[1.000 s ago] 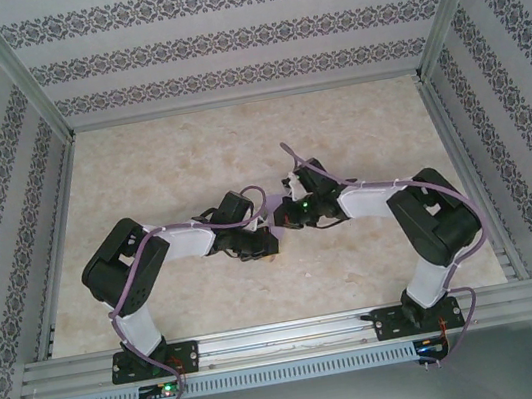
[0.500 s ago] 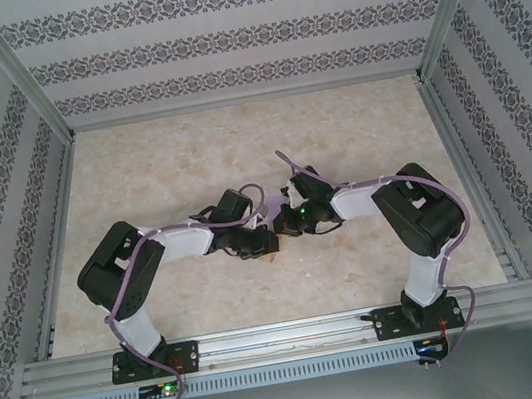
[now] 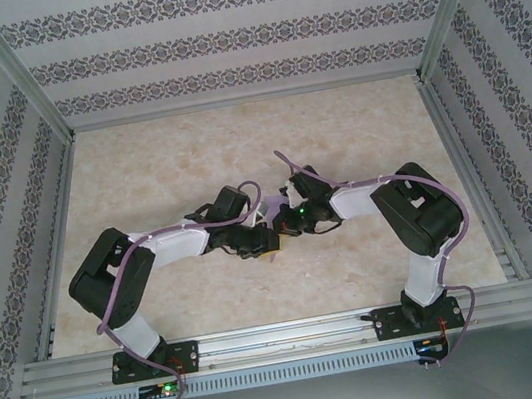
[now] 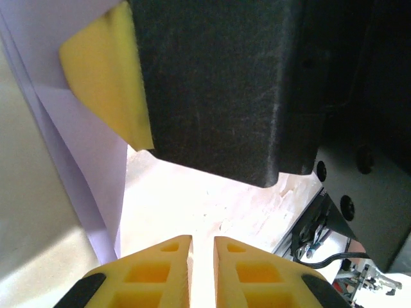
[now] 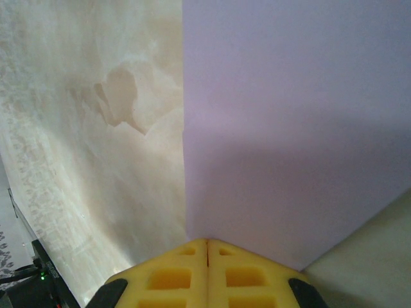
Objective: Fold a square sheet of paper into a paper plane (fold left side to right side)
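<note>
The square sheet of paper (image 5: 289,128) is lavender and lies flat on the marbled table, its straight left edge running away from my right fingertips. My right gripper (image 5: 207,240) is shut, with its tips resting on the sheet's near corner. In the left wrist view the paper (image 4: 77,147) shows two overlapping layers at the left, and the right gripper's black body (image 4: 218,90) and a yellow finger (image 4: 109,77) sit over it. My left gripper (image 4: 202,239) is open by a narrow gap with bare table showing through. From above, both grippers (image 3: 273,229) meet mid-table and cover the paper.
The table (image 3: 179,163) is walled by patterned panels and aluminium posts. A metal rail (image 3: 288,336) carrying both arm bases runs along the near edge. Lavender cables (image 3: 119,294) trail along the arms.
The left arm's elbow has swung left and nearer the rail while its gripper stayed at the centre. The right arm shifted slightly left early on. Both grippers remain together over the paper.
</note>
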`<state>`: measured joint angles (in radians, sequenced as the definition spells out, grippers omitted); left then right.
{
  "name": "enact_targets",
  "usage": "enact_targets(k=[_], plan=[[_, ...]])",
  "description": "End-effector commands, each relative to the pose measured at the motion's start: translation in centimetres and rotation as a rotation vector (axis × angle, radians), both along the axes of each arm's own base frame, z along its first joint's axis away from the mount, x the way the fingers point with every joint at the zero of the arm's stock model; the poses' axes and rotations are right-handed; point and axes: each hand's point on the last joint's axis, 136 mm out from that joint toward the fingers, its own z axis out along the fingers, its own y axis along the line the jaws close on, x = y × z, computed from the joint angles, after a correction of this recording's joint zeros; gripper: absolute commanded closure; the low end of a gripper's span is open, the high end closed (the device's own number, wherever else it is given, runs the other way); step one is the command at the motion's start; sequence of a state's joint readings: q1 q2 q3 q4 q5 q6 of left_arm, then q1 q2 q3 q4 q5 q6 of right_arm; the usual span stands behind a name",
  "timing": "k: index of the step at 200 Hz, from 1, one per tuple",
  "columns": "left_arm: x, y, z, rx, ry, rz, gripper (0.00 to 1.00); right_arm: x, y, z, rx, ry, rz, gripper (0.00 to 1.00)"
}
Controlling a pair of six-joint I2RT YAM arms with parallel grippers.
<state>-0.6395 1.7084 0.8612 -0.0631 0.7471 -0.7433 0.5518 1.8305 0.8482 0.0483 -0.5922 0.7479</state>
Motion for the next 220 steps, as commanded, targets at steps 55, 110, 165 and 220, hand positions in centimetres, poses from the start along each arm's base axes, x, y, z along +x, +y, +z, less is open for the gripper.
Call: enact_targets(k=[55,110,165,220], plan=[[-0.7,0.5,-2.8,0.044,0.065,0.003,0.84,-2.7,-3.5,-5.2,-0.211,0.117,-0.006,1.00],[-1.0,1.1,-3.6,0.082,0.069,0.009,0.84,-2.7,-3.8,-5.3,-0.228,0.116,-0.006,1.00],[-1.1,1.5,-3.5,0.089,0.064,0.016,0.84,-2.8,-4.1,-5.6,-0.253,0.119,0.001,1.00],[-1.1,1.4,-3.2,0.078,0.056,0.021,0.84,-2.8,-4.2,-5.7,-0.259,0.123,0.004,1.00]])
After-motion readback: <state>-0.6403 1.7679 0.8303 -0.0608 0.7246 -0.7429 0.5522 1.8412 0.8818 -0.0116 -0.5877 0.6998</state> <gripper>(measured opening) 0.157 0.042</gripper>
